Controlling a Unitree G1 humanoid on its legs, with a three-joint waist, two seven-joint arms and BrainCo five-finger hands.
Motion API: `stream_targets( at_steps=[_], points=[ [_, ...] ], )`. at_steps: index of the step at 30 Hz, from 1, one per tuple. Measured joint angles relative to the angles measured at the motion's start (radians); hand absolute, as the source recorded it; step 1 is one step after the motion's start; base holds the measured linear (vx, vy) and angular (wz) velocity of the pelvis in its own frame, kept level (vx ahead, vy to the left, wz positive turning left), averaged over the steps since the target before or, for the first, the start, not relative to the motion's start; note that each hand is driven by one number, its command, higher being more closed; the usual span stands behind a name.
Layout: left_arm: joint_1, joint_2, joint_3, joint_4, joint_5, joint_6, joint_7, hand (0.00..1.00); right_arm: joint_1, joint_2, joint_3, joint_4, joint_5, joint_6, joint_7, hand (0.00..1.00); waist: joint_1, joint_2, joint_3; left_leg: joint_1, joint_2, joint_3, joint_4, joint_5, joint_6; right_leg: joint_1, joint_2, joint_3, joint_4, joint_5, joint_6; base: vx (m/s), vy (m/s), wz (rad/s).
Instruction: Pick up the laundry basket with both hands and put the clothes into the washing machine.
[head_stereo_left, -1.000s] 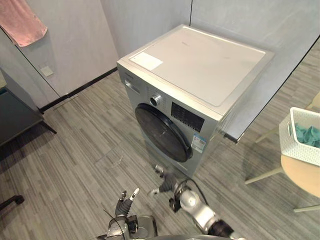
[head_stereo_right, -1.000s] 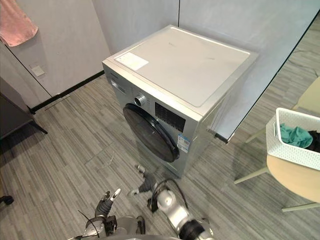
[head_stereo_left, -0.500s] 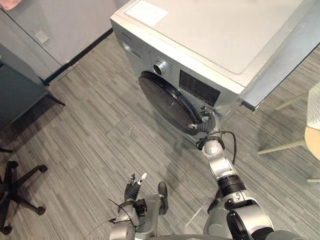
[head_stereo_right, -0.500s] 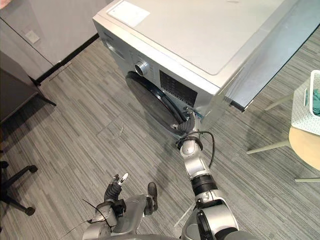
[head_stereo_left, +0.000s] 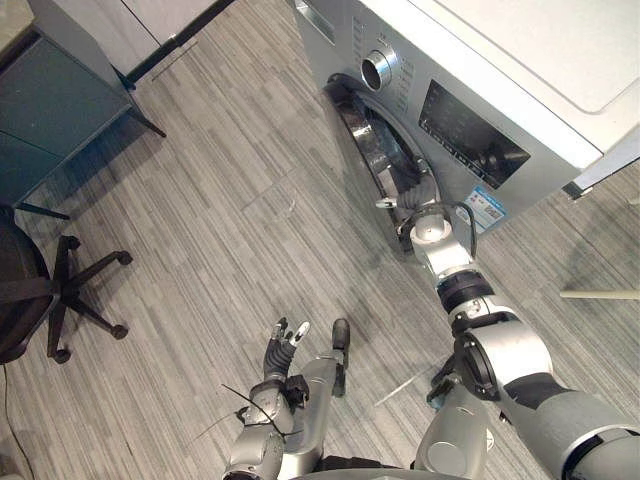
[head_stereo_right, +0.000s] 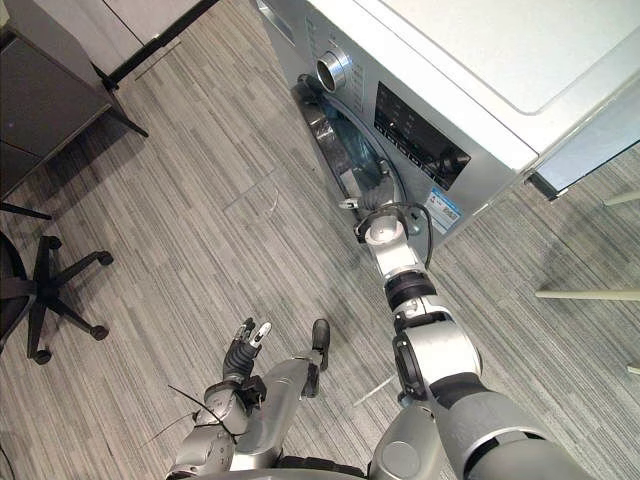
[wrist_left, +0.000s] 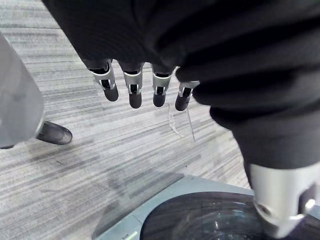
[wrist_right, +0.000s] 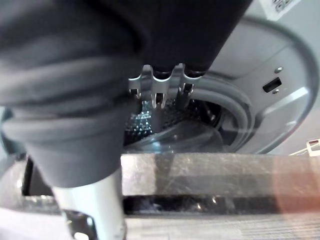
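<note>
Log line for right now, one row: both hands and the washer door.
washer door: ajar, drum visible | right hand: curled on door edge | left hand: open, idle, low over floor

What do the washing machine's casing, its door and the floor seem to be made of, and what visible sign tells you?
Washing machine casing: probably painted sheet metal; smooth silver satin sheen.
Door: dark glossy window, glass or plastic, in a shiny chrome-like rim that reflects light.
Floor: grey wood-look planks, perhaps laminate or vinyl; streaked grain and seams.

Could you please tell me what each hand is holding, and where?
The right hand grips the washing machine door by its free edge; the left hand holds nothing.
</note>
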Motion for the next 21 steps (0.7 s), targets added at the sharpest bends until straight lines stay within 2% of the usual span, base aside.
stream_targets(
  at_steps=[2, 4, 8, 9, 10, 12, 13, 14, 15, 16, 18, 19, 21],
  points=[
    [-0.002, 0.000, -0.027, -0.037, -0.004, -0.002, -0.022, 0.00, -0.027, -0.045, 0.010, 0.005, 0.053, -0.005, 0.057, 0.00, 0.007, 0.020, 0.008, -0.007, -0.003, -0.013, -0.025, 0.020, 0.003, -0.002, -0.003, -0.021, -0.001, -0.002, -0.005, -0.05, -0.028, 0.34],
    [0.001, 0.004, -0.046, -0.075, -0.060, 0.001, -0.061, 0.00, -0.034, -0.104, 0.068, 0.001, 0.217, -0.012, 0.180, 0.00, 0.004, 0.029, 0.007, -0.006, 0.000, -0.011, -0.070, 0.048, 0.001, -0.006, -0.006, -0.045, -0.005, -0.001, -0.006, -0.05, -0.045, 0.31],
    [0.028, 0.035, -0.134, -0.183, -0.089, 0.008, -0.154, 0.00, 0.004, -0.201, 0.108, -0.050, 0.459, -0.036, 0.293, 0.00, 0.004, 0.039, 0.005, -0.006, 0.009, -0.009, -0.120, 0.061, -0.010, -0.009, -0.006, -0.080, -0.010, -0.001, -0.006, 0.00, -0.054, 0.15],
    [0.036, 0.033, -0.155, -0.203, -0.088, 0.008, -0.178, 0.00, 0.048, -0.207, 0.113, -0.088, 0.514, -0.057, 0.310, 0.00, 0.004, 0.043, 0.001, -0.005, 0.012, -0.008, -0.123, 0.063, -0.013, -0.009, -0.004, -0.083, -0.008, -0.003, -0.009, 0.07, -0.075, 0.06],
    [0.039, 0.031, -0.175, -0.211, -0.086, 0.011, -0.197, 0.00, 0.109, -0.201, 0.126, -0.126, 0.553, -0.090, 0.310, 0.00, 0.004, 0.048, -0.004, -0.001, 0.020, 0.006, -0.123, 0.075, -0.016, -0.007, -0.003, -0.083, -0.002, -0.006, -0.011, 0.08, -0.069, -0.03],
    [0.038, 0.031, -0.196, -0.214, -0.076, 0.012, -0.215, 0.00, 0.189, -0.168, 0.149, -0.157, 0.570, -0.113, 0.312, 0.00, -0.007, 0.049, -0.012, 0.005, 0.032, 0.029, -0.118, 0.092, -0.014, -0.002, 0.001, -0.080, 0.009, -0.014, -0.011, 0.13, -0.093, -0.09],
    [0.019, 0.032, -0.205, -0.212, -0.032, 0.014, -0.216, 0.00, 0.287, -0.116, 0.166, -0.153, 0.572, -0.112, 0.311, 0.00, -0.011, 0.044, -0.032, 0.009, 0.040, 0.045, -0.111, 0.099, -0.006, -0.003, 0.005, -0.070, 0.016, -0.017, -0.009, 0.14, -0.092, -0.09],
    [0.015, 0.032, -0.205, -0.212, -0.026, 0.014, -0.217, 0.00, 0.308, -0.104, 0.167, -0.153, 0.572, -0.111, 0.311, 0.00, -0.010, 0.043, -0.035, 0.011, 0.042, 0.049, -0.110, 0.099, -0.006, -0.003, 0.006, -0.067, 0.017, -0.018, -0.009, 0.16, -0.103, -0.17],
    [-0.028, 0.036, -0.204, -0.208, 0.034, 0.014, -0.217, 0.00, 0.422, -0.047, 0.167, -0.150, 0.578, -0.110, 0.306, 0.00, -0.014, 0.037, -0.045, 0.019, 0.050, 0.064, -0.100, 0.099, -0.006, -0.002, 0.011, -0.055, 0.022, -0.022, -0.016, 0.11, -0.089, -0.21],
    [-0.051, 0.041, -0.204, -0.204, 0.063, 0.013, -0.217, 0.00, 0.464, -0.029, 0.165, -0.147, 0.586, -0.110, 0.305, 0.00, -0.017, 0.033, -0.046, 0.022, 0.053, 0.072, -0.094, 0.099, -0.006, -0.002, 0.013, -0.050, 0.024, -0.024, -0.018, 0.15, -0.135, -0.32],
    [-0.151, 0.067, -0.196, -0.164, 0.155, 0.011, -0.223, 0.00, 0.574, 0.028, 0.140, -0.133, 0.600, -0.110, 0.298, 0.00, -0.039, 0.025, -0.050, 0.041, 0.063, 0.096, -0.091, 0.099, -0.006, -0.003, 0.019, -0.025, 0.032, -0.025, -0.020, 0.08, -0.103, -0.29],
    [-0.175, 0.075, -0.194, -0.154, 0.177, 0.010, -0.229, 0.00, 0.597, 0.038, 0.127, -0.133, 0.600, -0.111, 0.296, 0.00, -0.045, 0.019, -0.050, 0.047, 0.064, 0.101, -0.091, 0.099, -0.007, -0.005, 0.021, -0.018, 0.034, -0.026, -0.021, 0.02, -0.071, -0.33],
    [-0.247, 0.113, -0.161, -0.136, 0.205, 0.010, -0.236, 0.00, 0.661, 0.069, 0.074, -0.128, 0.607, -0.113, 0.285, 0.00, -0.078, -0.015, -0.049, 0.056, 0.080, 0.125, -0.076, 0.079, -0.022, -0.021, 0.036, 0.022, 0.037, -0.035, -0.035, -0.02, -0.078, -0.45]
  ],
)
